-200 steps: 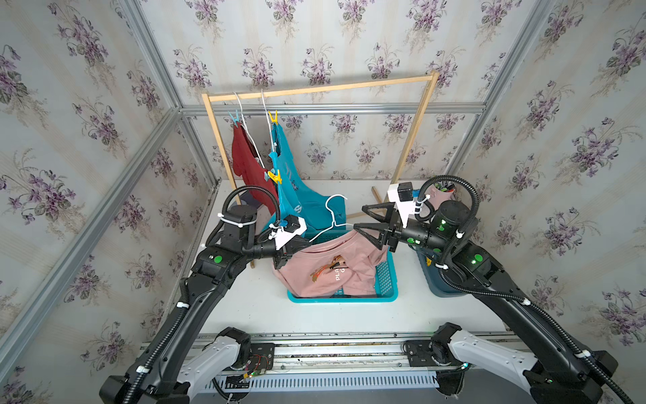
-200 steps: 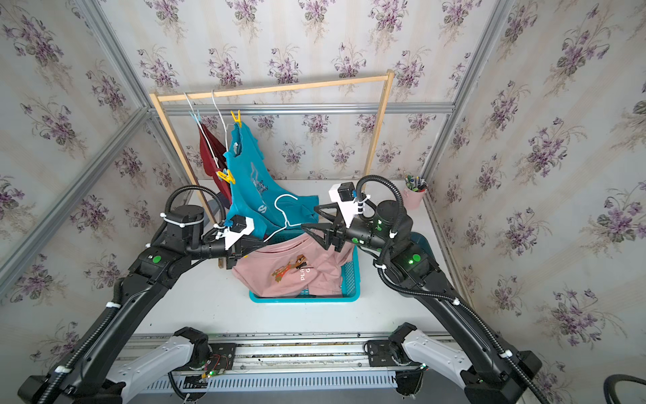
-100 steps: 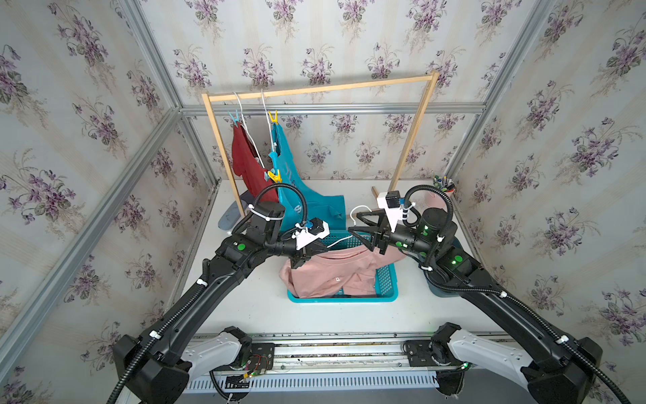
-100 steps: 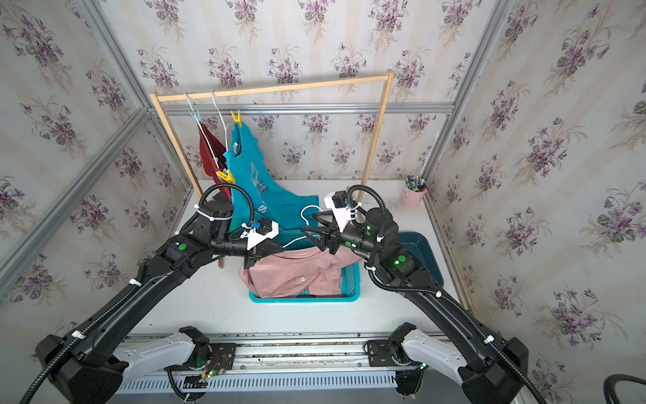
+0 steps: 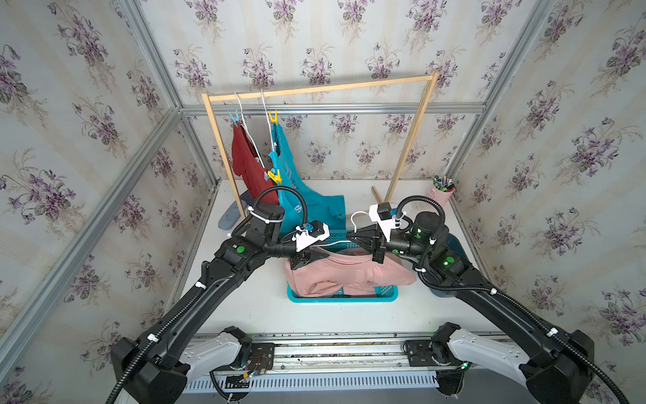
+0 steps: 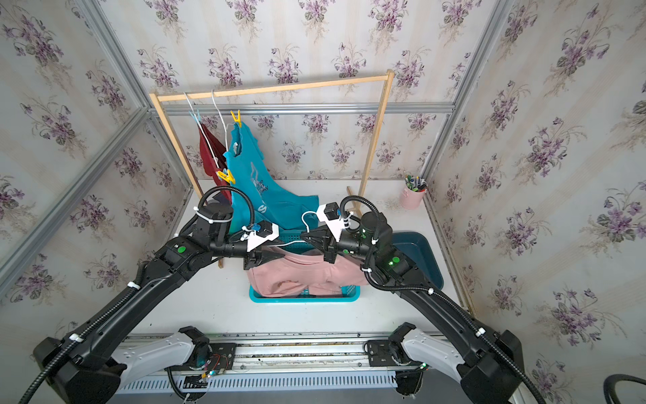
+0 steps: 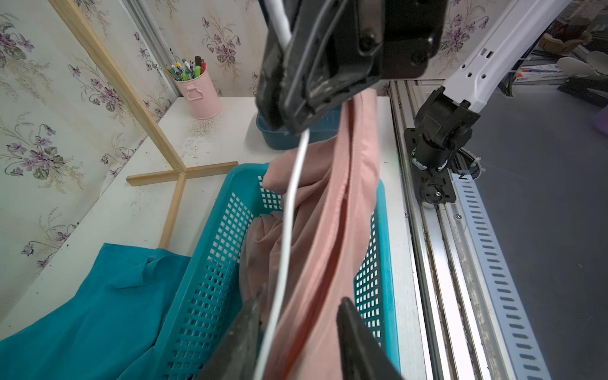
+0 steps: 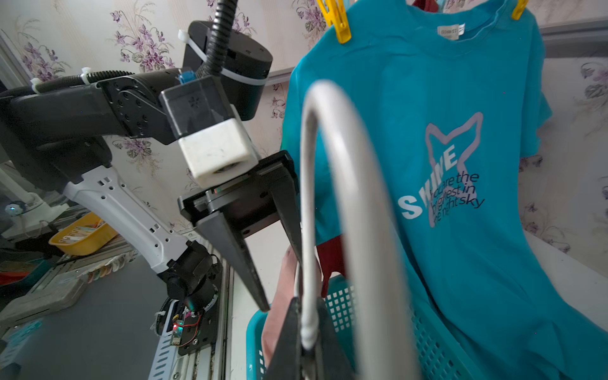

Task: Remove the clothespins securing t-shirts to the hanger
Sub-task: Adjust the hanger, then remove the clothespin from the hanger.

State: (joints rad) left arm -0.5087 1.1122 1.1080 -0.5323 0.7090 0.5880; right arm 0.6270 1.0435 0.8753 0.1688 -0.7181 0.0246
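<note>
Two yellow plastic clothespins (image 8: 338, 21) grip the shoulders of the turquoise t-shirt with white print (image 8: 444, 148), which hangs from the light wooden rack (image 5: 314, 90) at about 11 o'clock from the turquoise plastic mesh basket (image 5: 342, 299) in both top views. A light blue clothespin (image 5: 235, 119) sits on the dark red t-shirt (image 5: 244, 161) just beside it, towards 10 o'clock. The pale pink t-shirt (image 5: 349, 276) is draped over the basket and hangs on a white wire hanger (image 7: 289, 214). The right gripper (image 8: 308, 306) reaches in from 3 o'clock, its jaws pressed together on the hanger's wire just below the hook. The left gripper (image 7: 302, 296) comes from 9 o'clock with its jaws clearly apart. The wire and a fold of the pink fabric pass between its fingers (image 7: 358, 339). The wire runs close to one finger, but whether it touches cannot be told, and nothing is pinched there. A pink metal cup of pens (image 5: 441, 194) stands on the white table (image 5: 244, 314) at 2 o'clock.
</note>
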